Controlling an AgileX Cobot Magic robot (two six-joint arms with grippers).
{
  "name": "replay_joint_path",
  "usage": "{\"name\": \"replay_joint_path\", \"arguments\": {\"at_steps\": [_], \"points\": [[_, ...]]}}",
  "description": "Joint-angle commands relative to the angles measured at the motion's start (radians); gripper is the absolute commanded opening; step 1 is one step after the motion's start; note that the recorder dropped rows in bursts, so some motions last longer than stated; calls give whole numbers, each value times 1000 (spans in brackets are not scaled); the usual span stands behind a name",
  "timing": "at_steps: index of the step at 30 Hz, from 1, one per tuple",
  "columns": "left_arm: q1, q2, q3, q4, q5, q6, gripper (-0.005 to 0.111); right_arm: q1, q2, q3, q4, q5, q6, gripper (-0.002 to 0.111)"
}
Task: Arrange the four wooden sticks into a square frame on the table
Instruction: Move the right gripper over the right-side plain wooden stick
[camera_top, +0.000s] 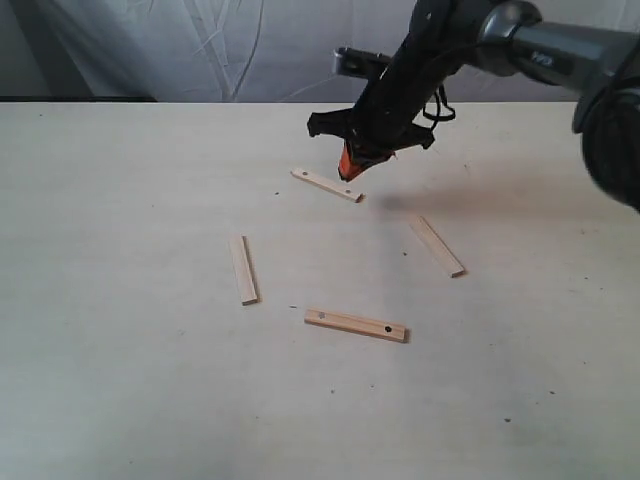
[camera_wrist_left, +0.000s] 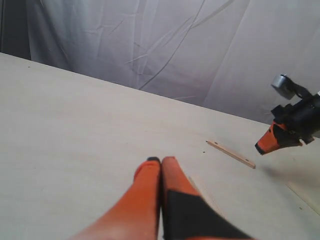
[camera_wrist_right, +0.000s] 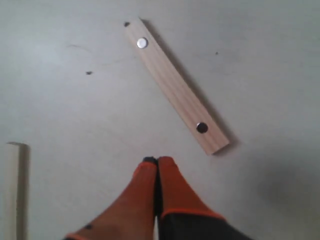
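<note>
Four wooden sticks lie apart on the table (camera_top: 120, 200) in a loose ring. The far stick (camera_top: 327, 185) (camera_wrist_right: 175, 85) (camera_wrist_left: 231, 154) and the near stick (camera_top: 356, 325) each show two dark holes. The left stick (camera_top: 244, 269) and the right stick (camera_top: 437, 246) look plain. My right gripper (camera_top: 350, 172) (camera_wrist_right: 157, 160) is shut and empty, its tips just off the far stick's right end. My left gripper (camera_wrist_left: 160, 161) is shut on nothing, high over bare table; it is out of the exterior view. No square frame is formed.
A wrinkled white cloth (camera_top: 200, 50) hangs behind the table's far edge. The right arm (camera_top: 560, 50) reaches in from the upper right. One end of another stick (camera_wrist_right: 12, 190) shows in the right wrist view.
</note>
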Motion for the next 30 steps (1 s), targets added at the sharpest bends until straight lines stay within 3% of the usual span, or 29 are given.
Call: {"name": "replay_joint_path", "arguments": {"at_steps": [1,30], "points": [[-6,-5,2,-5,-6,0,0,10,100,-122,-23,96,17,-1],[-6,-5,2,-5,-6,0,0,10,156,-139,-290,-17,134,-1]]}}
